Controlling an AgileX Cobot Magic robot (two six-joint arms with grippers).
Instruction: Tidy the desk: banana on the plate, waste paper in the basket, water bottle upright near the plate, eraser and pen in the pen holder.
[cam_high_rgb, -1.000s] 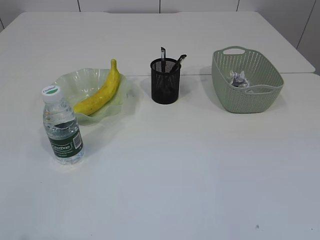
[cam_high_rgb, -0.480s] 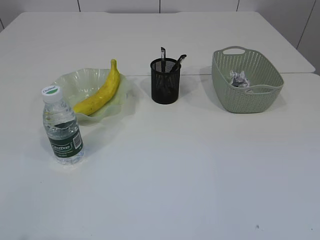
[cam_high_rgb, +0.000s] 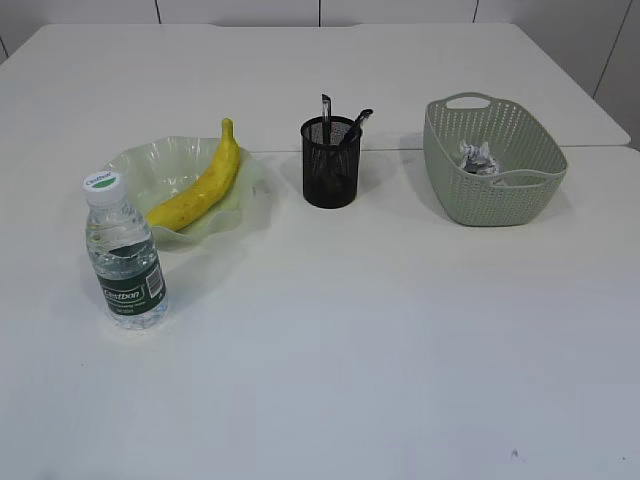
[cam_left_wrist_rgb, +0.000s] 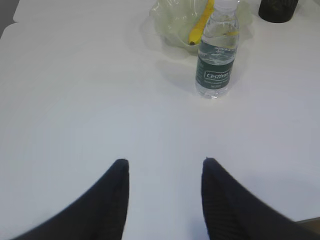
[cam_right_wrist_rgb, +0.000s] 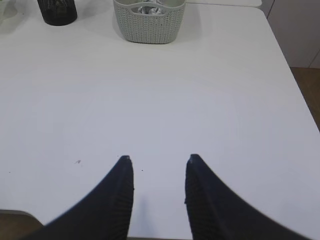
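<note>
The yellow banana lies on the pale green plate. Just in front of the plate the water bottle stands upright; the left wrist view shows this water bottle too. A black mesh pen holder holds a pen and another dark stick; the eraser is hidden. Crumpled waste paper lies in the grey-green basket. My left gripper is open over bare table, well short of the bottle. My right gripper is open too, far from the basket.
The white table ends close behind my right gripper, with its right edge near a floor strip. Neither arm shows in the exterior view. A seam joins two tabletops behind the basket.
</note>
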